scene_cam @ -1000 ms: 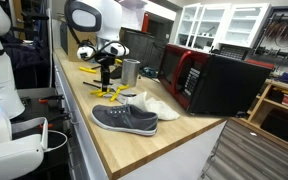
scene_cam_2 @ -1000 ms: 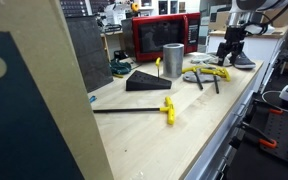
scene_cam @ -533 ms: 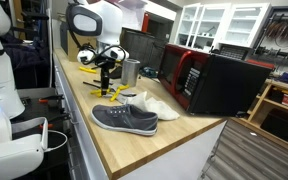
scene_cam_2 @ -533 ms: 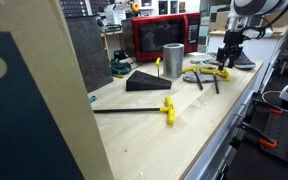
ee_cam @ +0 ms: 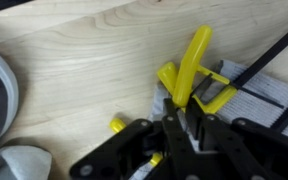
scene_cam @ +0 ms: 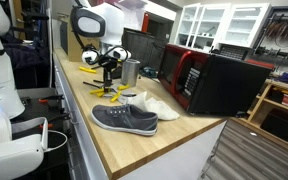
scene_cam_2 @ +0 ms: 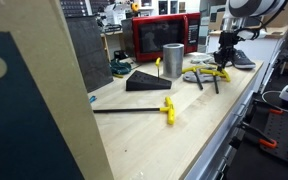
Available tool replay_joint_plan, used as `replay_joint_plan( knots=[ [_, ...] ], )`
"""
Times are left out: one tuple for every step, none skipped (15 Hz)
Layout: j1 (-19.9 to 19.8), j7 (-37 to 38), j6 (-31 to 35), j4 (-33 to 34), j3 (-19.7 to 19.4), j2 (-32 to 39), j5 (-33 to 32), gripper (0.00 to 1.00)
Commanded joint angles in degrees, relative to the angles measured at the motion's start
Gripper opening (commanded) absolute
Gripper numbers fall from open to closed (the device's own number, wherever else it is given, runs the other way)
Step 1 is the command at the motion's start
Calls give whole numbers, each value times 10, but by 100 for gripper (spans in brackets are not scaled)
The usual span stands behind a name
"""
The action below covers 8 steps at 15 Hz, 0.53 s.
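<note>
**Fig.** Black two-finger gripper, jaws narrowed onto one yellow plastic T-handle wrench at the far end of the light wooden bench (one steel cup just right of it). A second yellow-handled wrench lies well apart. Nearer: one grey shoe; right: one red microwave.

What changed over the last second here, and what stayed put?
The gripper shifted slightly sideways and closed its jaws, which stood open before, on a yellow handle. The grey shoe, the metal cup and the microwave stayed as they were.
</note>
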Motion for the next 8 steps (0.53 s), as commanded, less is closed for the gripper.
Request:
replay_joint_plan(
  knots=[
    [14,17,-14,8,10,2,24,1],
    [16,16,-18,7,11,-1,28,4],
    [18,15,-19,6,12,-4,30,4],
    [19,13,-22,6,13,-8,33,4],
    [21,13,-23,7,14,-11,34,4],
    [21,13,-22,8,15,-14,33,4],
    [21,15,-16,9,17,-15,27,4],
    [20,17,-11,11,20,-16,21,4]
  ],
)
